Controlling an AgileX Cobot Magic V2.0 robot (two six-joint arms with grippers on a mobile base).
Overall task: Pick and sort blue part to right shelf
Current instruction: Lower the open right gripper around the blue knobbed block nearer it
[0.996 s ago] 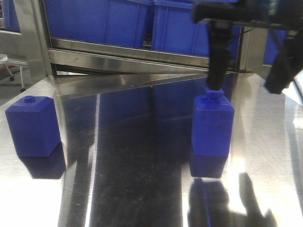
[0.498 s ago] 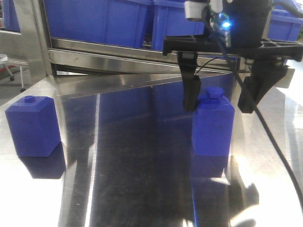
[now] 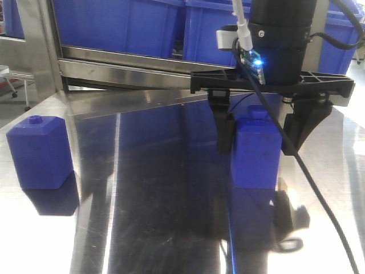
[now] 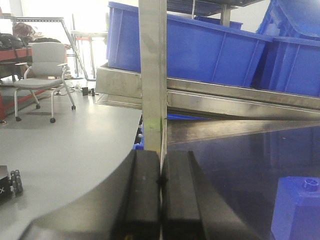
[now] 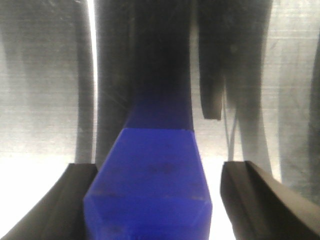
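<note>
Across the whole foreground, steel counter (image 3: 148, 228), shiny, reflecting everything on it. Behind it a metal shelf frame (image 3: 142, 64) carrying big blue bins (image 3: 120, 23), tilted forward on the rails. Off to the side in the left wrist view, a white office chair (image 4: 42, 60) on grey floor.

Right arm comes down from above at the right side of the counter. Right gripper (image 3: 256, 145) is spread wide, one finger on each side of the blue part (image 3: 256, 162), fingertips level with its upper body. Right wrist view: blue part (image 5: 150, 190) sits between the two black pads (image 5: 260, 200). A thin gap shows on one side; contact on the other side cannot be told. Not clamped.

Blue part stands upright on the counter, right of centre, hex cap partly hidden behind the arm's cable.

Squat blue block (image 3: 40, 151) with a round knob stands upright at the counter's left edge, well apart from the blue part.

Left gripper (image 4: 161, 182) is clenched, fingers pressed together on nothing, well away from the squat block's corner at the frame's lower right.
</note>
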